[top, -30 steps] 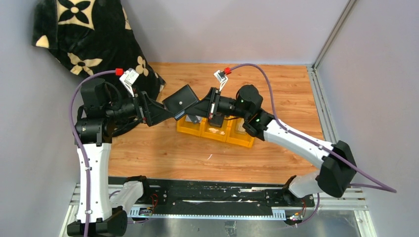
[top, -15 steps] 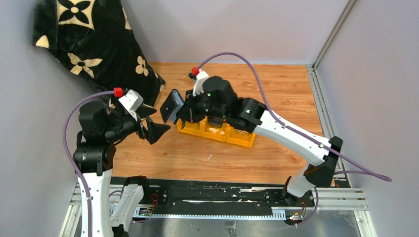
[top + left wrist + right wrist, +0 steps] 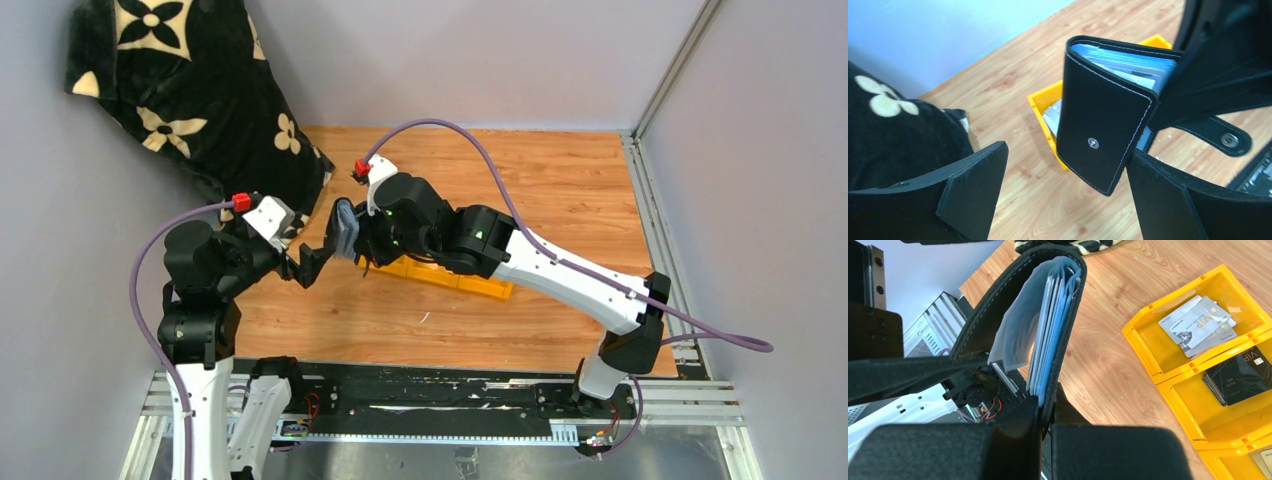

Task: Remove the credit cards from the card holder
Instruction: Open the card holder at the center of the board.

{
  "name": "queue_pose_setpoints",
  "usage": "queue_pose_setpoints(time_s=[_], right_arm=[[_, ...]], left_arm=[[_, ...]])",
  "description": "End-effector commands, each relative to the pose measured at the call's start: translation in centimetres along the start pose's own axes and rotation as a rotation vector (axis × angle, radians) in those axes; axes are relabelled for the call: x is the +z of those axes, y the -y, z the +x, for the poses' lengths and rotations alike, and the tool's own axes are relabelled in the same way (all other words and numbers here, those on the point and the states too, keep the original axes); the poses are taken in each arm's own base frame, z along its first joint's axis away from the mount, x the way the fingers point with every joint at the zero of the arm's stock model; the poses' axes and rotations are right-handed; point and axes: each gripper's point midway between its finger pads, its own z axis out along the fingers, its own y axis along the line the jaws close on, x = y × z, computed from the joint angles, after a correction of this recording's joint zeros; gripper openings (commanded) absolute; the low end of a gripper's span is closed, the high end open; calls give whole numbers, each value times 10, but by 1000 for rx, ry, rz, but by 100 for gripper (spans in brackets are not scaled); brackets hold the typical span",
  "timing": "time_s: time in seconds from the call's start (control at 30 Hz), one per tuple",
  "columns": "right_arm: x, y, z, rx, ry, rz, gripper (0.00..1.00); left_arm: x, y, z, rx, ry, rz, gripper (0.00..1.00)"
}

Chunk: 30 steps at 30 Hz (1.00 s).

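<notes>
Fingers of right gripper [image 3: 1045, 427] are pressed together, pinching the near edge of the card holder [image 3: 1018, 315]. Can't tell if they clamp one cover or more. Holder stands up from the jaws, black covers splayed apart. Pale grey-blue sleeves fan out between the covers, thin sheet edges showing among them; can't tell card from sleeve.

Left wrist view: fingers of left gripper [image 3: 1063, 190] are spread wide, nothing between the pads. Holder [image 3: 1103, 130] hangs in front of that gap, outer face with its snap stud [image 3: 1092, 143] turned to the camera. Closing tab [image 3: 1223, 137] dangles loose to the right. Holder's lower corner is close to the right-hand finger; can't confirm contact.

Reference is the yellow tray [image 3: 1143, 355]:
- Holder [image 3: 345, 228] is in the air just off the tray's left end, clear of the wooden table [image 3: 560, 180].
- Left gripper [image 3: 315, 258] is further left of the tray, just beside the holder.
- Silvery-grey cards [image 3: 1198, 322] are stacked loosely in the tray's end compartment nearest the holder.
- Black cards [image 3: 1240, 375] are in the middle compartment.
- Tan card [image 3: 1265, 460] corner shows in the third compartment.

Black blanket with cream flowers [image 3: 170, 80] is bunched well to the tray's left, in the back corner.
</notes>
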Motion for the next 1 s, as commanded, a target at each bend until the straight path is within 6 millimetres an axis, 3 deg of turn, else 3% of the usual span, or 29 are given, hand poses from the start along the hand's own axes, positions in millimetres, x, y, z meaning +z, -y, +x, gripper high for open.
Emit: queue_pose_setpoints(time_s=[0.0,0.03,0.1,0.2,0.37,0.53,0.7,0.97], right_arm=[[-18,-10,-14,-21,53,-39,0],[-18,-12,-15,-20,54,-44,0],[-17,-11,-15,-17,55,-37,0],[-16,-10,-17,-14,55,-24,0],[-13,-18,-17,-14,52,-38,0],[-10,-26,-17,-26,51,-46,0],[-7,-28,-16,-25,47,-44,0],[-12,-17,-10,-38,46,-8,0]], left_arm=[[-2,-26,-22,42,110,-157,97],[-2,-21,-26,31,129,-138,98],[0,6,-25,9,135,10,100],[1,29,-11,-18,104,139,100],[4,25,3,-4,77,112,100],[13,-4,15,-57,29,-32,100],[21,3,16,-87,57,-10,100],[9,8,10,13,47,-2,100]])
